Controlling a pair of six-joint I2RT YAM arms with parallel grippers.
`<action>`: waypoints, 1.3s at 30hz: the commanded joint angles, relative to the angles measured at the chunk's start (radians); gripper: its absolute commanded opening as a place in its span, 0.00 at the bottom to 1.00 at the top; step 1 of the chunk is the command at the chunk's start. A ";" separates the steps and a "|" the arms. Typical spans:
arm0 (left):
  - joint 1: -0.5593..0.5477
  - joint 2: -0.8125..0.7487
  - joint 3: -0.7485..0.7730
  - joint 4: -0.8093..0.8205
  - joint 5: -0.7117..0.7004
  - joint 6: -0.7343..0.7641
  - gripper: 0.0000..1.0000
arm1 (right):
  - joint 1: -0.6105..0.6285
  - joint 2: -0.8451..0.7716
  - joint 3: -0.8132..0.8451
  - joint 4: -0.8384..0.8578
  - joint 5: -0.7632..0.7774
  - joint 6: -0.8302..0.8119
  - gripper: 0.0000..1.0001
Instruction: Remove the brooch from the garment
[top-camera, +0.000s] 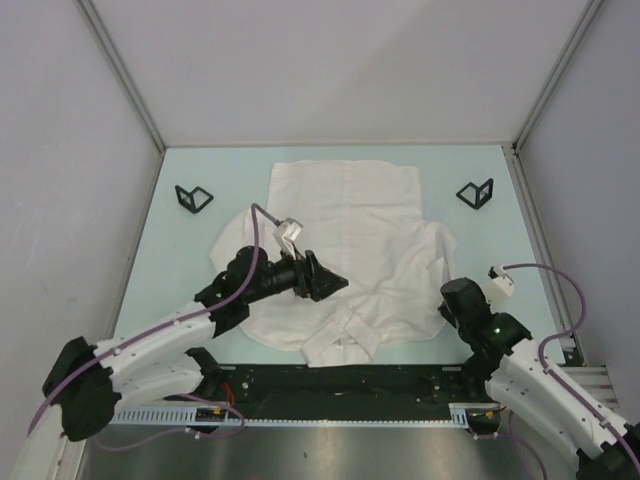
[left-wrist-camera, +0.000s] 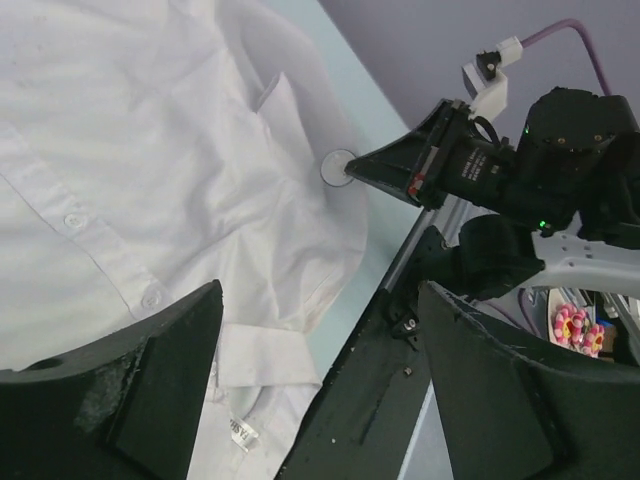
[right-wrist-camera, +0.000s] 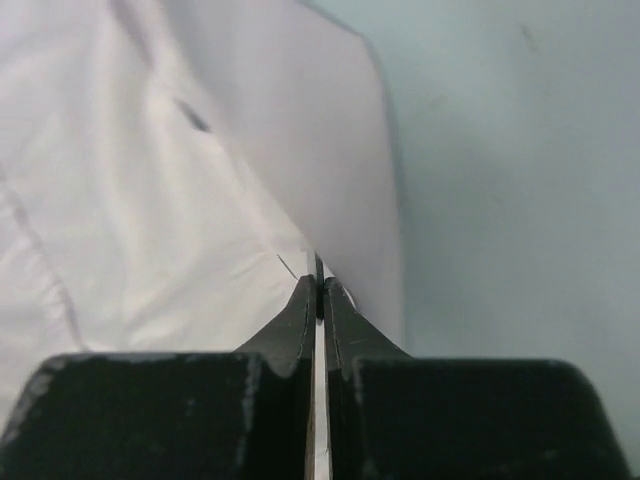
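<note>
The removal itself seems to be in hand: the right fingers (right-wrist-camera: 300, 325) are pressed fully together, tips at the garment's (top-camera: 350, 220) right-hand edge against what I take for the brooch (left-wrist-camera: 335, 167), a small pale round piece, though whether they pinch it cannot be told. The left fingers (left-wrist-camera: 150, 390) are spread wide and hold nothing, hanging over the garment's front by its button row. Next, I judge, the left fingers should pin the thin cloth to the desk (top-camera: 190, 265) close to the brooch, so the right can draw it off without dragging the garment.
</note>
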 joint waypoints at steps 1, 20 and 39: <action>0.006 -0.142 0.092 -0.259 -0.029 0.079 0.85 | 0.006 -0.063 0.018 0.249 -0.085 -0.293 0.00; 0.302 -0.271 0.072 -0.121 0.224 -0.097 0.88 | 0.098 0.606 0.408 1.389 -0.881 -0.601 0.00; 0.310 -0.066 -0.010 0.315 0.182 -0.169 0.69 | 0.061 0.603 0.287 1.595 -1.035 -0.462 0.00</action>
